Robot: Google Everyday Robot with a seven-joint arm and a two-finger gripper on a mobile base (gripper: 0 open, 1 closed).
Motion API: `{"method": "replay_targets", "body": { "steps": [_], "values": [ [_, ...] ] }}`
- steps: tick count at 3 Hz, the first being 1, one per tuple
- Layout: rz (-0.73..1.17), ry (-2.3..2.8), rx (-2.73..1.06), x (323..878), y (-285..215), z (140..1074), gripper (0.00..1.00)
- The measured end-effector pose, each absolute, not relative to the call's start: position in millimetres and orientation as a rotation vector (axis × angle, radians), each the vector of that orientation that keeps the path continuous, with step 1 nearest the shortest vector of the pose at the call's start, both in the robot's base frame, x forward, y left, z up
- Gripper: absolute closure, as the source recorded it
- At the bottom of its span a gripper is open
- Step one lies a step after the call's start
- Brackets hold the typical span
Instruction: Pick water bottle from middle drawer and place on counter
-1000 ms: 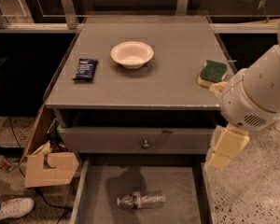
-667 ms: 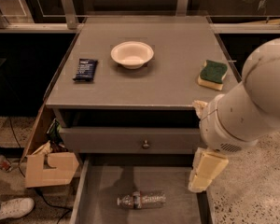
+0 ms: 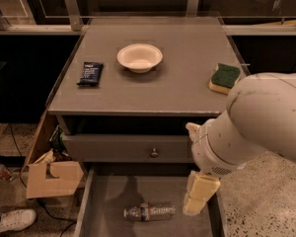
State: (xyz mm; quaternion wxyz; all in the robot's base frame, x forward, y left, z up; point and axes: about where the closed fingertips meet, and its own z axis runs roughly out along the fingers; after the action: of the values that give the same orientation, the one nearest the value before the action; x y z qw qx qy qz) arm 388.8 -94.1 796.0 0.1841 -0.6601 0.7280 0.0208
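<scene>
Clear water bottle (image 3: 149, 212) lying sideways on middle drawer (image 3: 108, 197) floor; gripper (image 3: 196, 206) just right.

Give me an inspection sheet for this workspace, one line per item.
Surface: counter, grey and flat, carries three items.
Job's things: water bottle lies on its side on the floor of the open middle drawer, untouched.
Clutter: bowl, dark packet and green sponge on the counter.
Grippers: gripper hangs over the drawer's right side, right of the bottle, apart from it.
Cables: dark cable on the ground left of the drawer.
Surroundings: cardboard piece and shoe at left.
</scene>
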Motion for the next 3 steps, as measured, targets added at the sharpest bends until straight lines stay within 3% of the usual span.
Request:
{"method": "replay_targets", "body": {
  "steps": [2, 3],
  "values": [
    [0.05, 2.035, -1.883, 396.6, -87.6, 785.2, 0.0],
    [0.021, 2.013, -1.951, 422.0, -70.4, 737.8, 0.0]
  ]
}}
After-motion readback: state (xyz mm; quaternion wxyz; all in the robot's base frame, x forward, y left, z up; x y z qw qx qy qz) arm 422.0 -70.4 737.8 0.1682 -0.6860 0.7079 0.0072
